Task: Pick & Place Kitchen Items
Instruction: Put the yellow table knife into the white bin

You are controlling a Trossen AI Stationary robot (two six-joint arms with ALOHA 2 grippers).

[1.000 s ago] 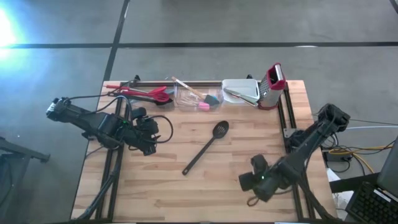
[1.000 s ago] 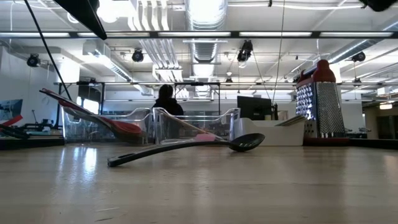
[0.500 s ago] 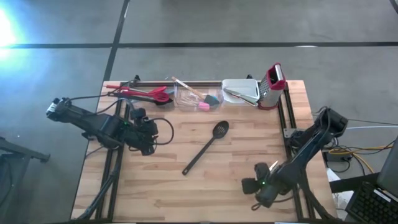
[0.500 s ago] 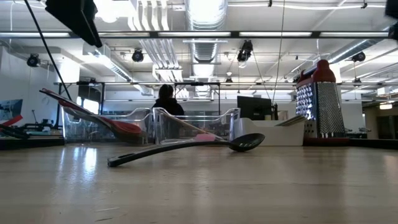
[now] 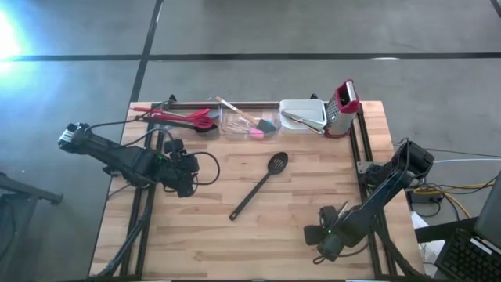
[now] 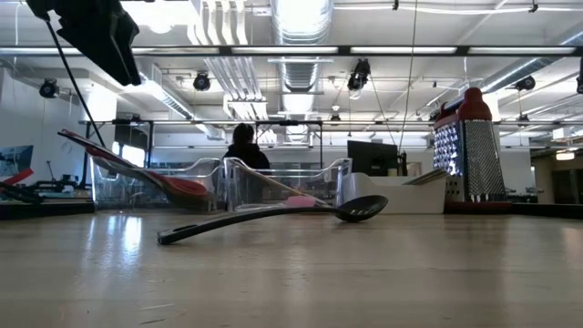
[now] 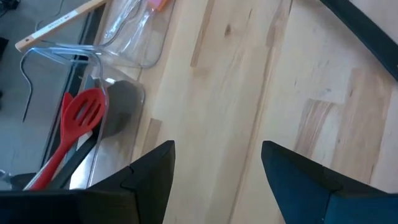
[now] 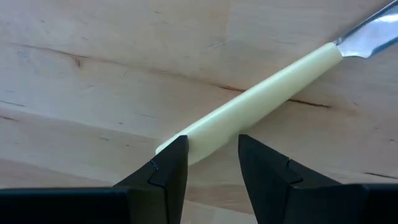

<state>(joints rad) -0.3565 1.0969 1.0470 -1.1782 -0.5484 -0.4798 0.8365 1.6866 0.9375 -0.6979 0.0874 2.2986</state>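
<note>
Right gripper sits low over the bench near its front right corner, fingers parted a little on either side of the end of a cream knife handle; contact can't be confirmed, and only the start of the steel blade shows before the wrist picture cuts it off. From above the knife is partly hidden under the arm. Left gripper hangs over the left part of the bench, fingers wide apart with nothing between them. A black slotted spoon lies diagonally mid-bench, head toward the back edge. Along the back edge: a red spatula and other red utensils in a clear tub near the left corner, only partly visible; a second clear tub with pink and blue scrapers, hard to separate; a white tub with a metal tool, type unclear; and a grater with a red top toward the right corner. A person shows far behind the bench in the low view. No readable writing or labels anywhere.
</note>
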